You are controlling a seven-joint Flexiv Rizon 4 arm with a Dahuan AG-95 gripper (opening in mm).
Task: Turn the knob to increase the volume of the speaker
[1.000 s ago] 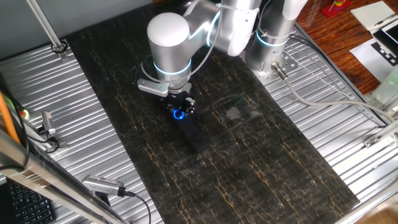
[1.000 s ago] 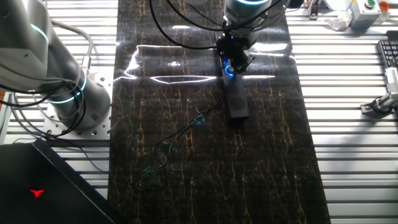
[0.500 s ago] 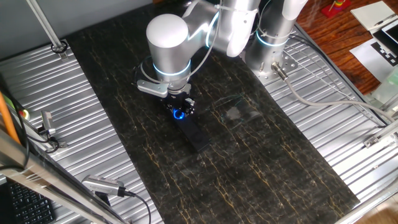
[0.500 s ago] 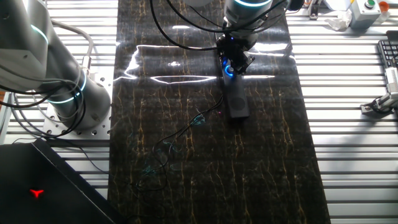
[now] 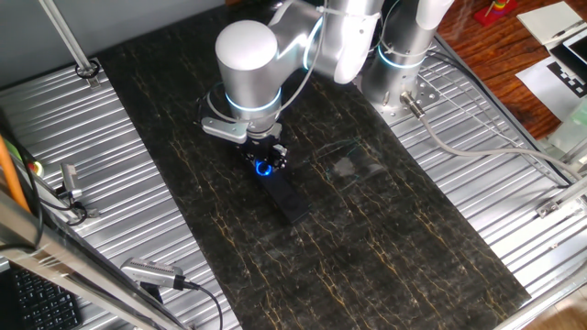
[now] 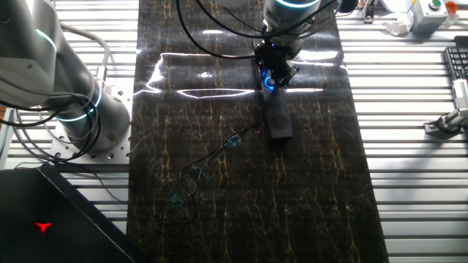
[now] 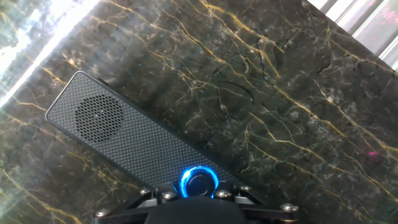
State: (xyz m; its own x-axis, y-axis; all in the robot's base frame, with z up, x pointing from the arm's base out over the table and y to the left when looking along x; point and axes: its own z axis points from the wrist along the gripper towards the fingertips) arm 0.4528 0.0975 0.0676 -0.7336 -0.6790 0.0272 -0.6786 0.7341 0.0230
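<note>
Slippage worries me most: the knob (image 7: 199, 182) is tiny, glowing blue at the speaker's middle beneath my gripper (image 5: 264, 161), and a loose or off-centre hold would drag the bar instead of turning the dial. Whether the fingers are closed on it, I cannot tell. Bare marble table (image 6: 307, 190) surrounds the speaker; a thin cable (image 6: 219, 150) trails beside it.

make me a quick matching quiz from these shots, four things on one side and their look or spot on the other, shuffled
Things:
1. knob
2. speaker
3. gripper
4. tabletop

Descriptions:
A. dark marble with gold veins
B. right over the lit dial
C. flat black bar with a perforated grille
D. ringed in glowing blue

Pairs: 1-D, 2-C, 3-B, 4-A
</note>
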